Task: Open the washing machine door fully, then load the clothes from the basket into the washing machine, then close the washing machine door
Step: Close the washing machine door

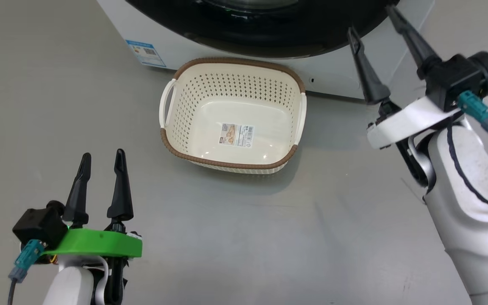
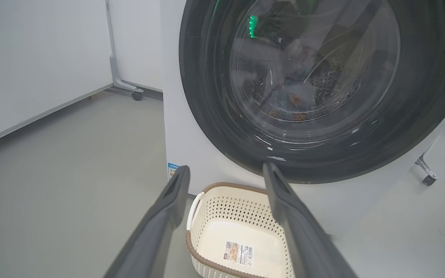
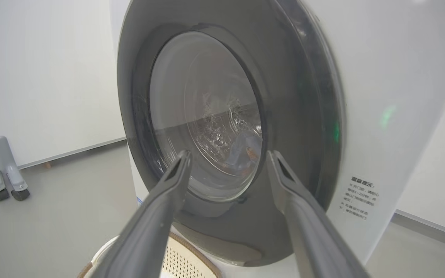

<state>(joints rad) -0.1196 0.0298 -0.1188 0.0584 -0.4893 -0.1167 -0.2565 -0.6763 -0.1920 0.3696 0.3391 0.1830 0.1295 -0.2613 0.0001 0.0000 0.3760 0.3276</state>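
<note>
The washing machine (image 1: 337,80) stands at the top of the head view, and its door (image 1: 269,38) lies shut against its white front. Through the glass, light blue clothes (image 2: 294,98) with orange-brown prints lie in the drum; they also show in the right wrist view as clothes (image 3: 245,148). The basket (image 1: 231,84) sits empty on the floor before the machine, its label sticker bare. My left gripper (image 1: 103,153) is open, low at the near left, well short of the basket. My right gripper (image 1: 371,19) is open beside the door's lower right rim, holding nothing.
Grey floor surrounds the basket. A blue label sticker (image 1: 146,53) marks the machine's lower left corner. A white partition on a castor foot (image 2: 137,94) stands left of the machine, another castor (image 2: 429,179) lies to its right, and grey wheeled legs (image 3: 4,170) stand further left.
</note>
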